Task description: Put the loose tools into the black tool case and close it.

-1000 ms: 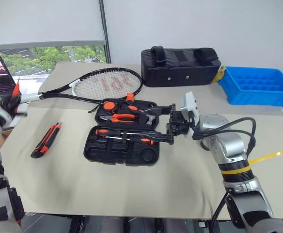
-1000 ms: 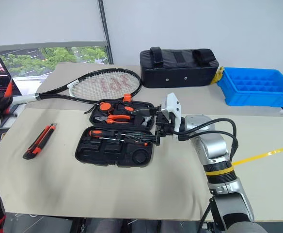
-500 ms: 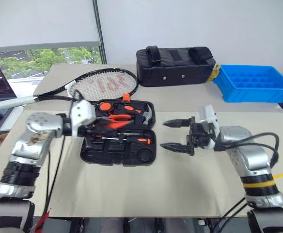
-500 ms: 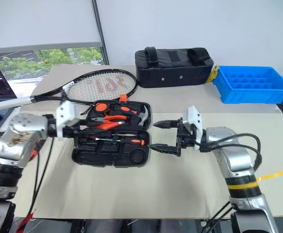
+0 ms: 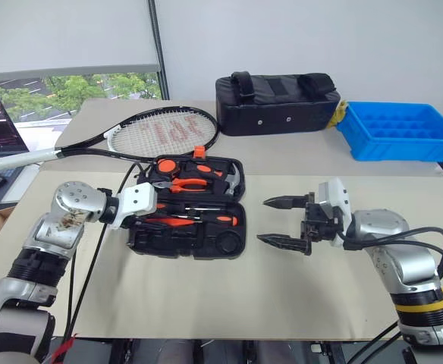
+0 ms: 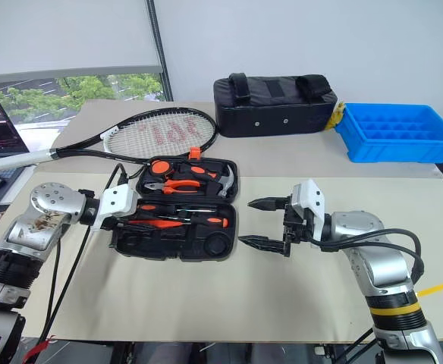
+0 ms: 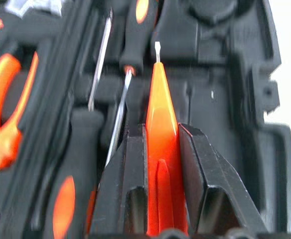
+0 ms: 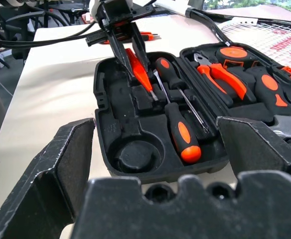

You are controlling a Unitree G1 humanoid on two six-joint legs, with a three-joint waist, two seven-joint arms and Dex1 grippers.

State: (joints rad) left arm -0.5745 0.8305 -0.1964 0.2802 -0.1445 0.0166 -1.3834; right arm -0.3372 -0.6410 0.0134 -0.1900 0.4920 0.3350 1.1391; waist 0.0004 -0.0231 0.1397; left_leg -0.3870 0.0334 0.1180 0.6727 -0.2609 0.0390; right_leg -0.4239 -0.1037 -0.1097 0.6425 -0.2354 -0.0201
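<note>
The black tool case point(image 5: 189, 206) lies open near the centre of the worktop point(image 5: 229, 296), its lid half toward twelve o'clock and its tray half toward six. Pliers point(image 5: 189, 183) with orange grips sit in the lid half; two screwdrivers point(image 8: 178, 122) with orange-and-black handles lie across the tray half.

A second ago the left arm was far out at nine o'clock, off the edge of the worktop, and an orange-and-black utility knife lay on the worktop at nine o'clock of the case. That spot is now covered by the left arm. The left end effector point(image 5: 147, 216) has swung in over the case's nine o'clock end. Its two fingers point(image 7: 205, 179) are clamped on a small orange tool point(image 7: 161, 130) with a thin flat metal tip, which points into the tray half just beside the shafts of the screwdrivers. From the right wrist view the tool's tip hangs just over the recesses; whether it touches the plastic cannot be told.

The right end effector point(image 5: 284, 221) was a second ago right at the case's three o'clock edge. It has drawn back toward three o'clock and now hangs apart from the case, fingers spread wide and empty, pointing at the case.

Beyond the case at twelve o'clock lie a tennis racket point(image 5: 164, 130), a black fabric bag point(image 5: 278, 102) and, at two o'clock, a blue tray point(image 5: 398, 130).
</note>
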